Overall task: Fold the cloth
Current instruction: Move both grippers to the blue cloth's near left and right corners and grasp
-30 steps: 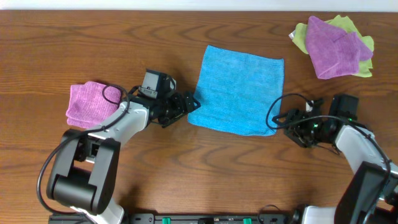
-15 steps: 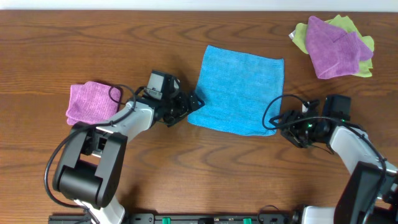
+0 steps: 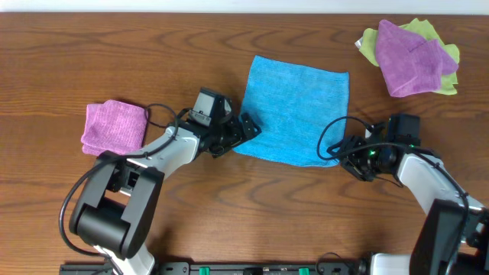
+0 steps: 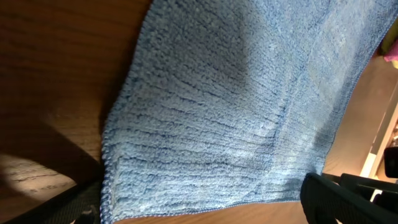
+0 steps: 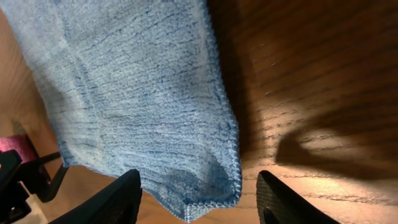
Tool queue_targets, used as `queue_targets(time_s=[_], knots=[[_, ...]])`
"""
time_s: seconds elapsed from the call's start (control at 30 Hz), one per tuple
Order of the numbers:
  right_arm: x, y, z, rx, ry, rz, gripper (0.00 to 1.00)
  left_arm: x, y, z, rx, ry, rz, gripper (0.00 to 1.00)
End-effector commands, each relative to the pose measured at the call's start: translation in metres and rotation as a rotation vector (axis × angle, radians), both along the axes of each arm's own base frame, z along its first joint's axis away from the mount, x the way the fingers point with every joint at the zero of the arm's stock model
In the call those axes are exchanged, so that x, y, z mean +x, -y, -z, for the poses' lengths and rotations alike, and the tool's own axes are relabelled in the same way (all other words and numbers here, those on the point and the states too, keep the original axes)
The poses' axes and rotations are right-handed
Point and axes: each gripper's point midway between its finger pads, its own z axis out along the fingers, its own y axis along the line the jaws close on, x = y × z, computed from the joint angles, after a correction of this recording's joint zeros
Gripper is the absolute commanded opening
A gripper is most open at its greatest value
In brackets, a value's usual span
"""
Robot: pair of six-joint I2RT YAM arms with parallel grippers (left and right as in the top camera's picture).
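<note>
The turquoise cloth (image 3: 294, 111) lies flat and unfolded in the middle of the table. My left gripper (image 3: 246, 127) is at its near-left corner, jaws open wide. In the left wrist view the cloth (image 4: 236, 106) fills the frame, and its near edge runs between the two dark fingertips (image 4: 348, 199). My right gripper (image 3: 341, 149) is at the near-right corner. In the right wrist view that corner of the cloth (image 5: 124, 81) sits between the spread fingers (image 5: 118, 199), with gaps on both sides, so the gripper (image 5: 202, 202) is open around it.
A folded purple cloth (image 3: 114, 126) lies left of my left arm. At the back right another purple cloth (image 3: 412, 46) sits on a lime-green cloth (image 3: 370, 46). Bare wood surrounds the turquoise cloth.
My left gripper has slid right up to the cloth's near-left corner. My right gripper has moved left over the near-right corner, and its jaws have narrowed a little.
</note>
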Motion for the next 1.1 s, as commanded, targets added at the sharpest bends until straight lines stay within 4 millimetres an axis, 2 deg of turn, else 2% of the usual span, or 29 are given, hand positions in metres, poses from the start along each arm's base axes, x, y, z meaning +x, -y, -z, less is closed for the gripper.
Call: queue_targets(time_s=[0.0, 0.2, 0.67, 0.9, 0.97, 1.07], knots=[[-0.004, -0.001, 0.006, -0.012, -0.025, 0.006, 0.59, 0.001, 0.002, 0.008, 0.046, 0.008, -0.003, 0.94], [-0.006, 0.001, 0.008, -0.032, -0.033, 0.011, 0.59, -0.002, 0.004, 0.010, 0.079, 0.021, 0.000, 0.91], [-0.021, -0.001, 0.031, -0.014, -0.052, 0.073, 0.54, -0.004, -0.004, 0.018, 0.132, 0.019, -0.014, 0.78], [-0.021, -0.001, 0.031, -0.012, -0.054, 0.079, 0.45, -0.008, -0.006, 0.031, 0.151, -0.006, -0.011, 0.61], [-0.021, -0.001, 0.031, -0.012, -0.054, 0.079, 0.41, -0.011, -0.005, 0.037, 0.149, -0.024, -0.004, 0.53], [-0.021, -0.001, 0.031, -0.012, -0.054, 0.079, 0.34, -0.012, -0.005, 0.041, 0.150, -0.033, -0.002, 0.46]])
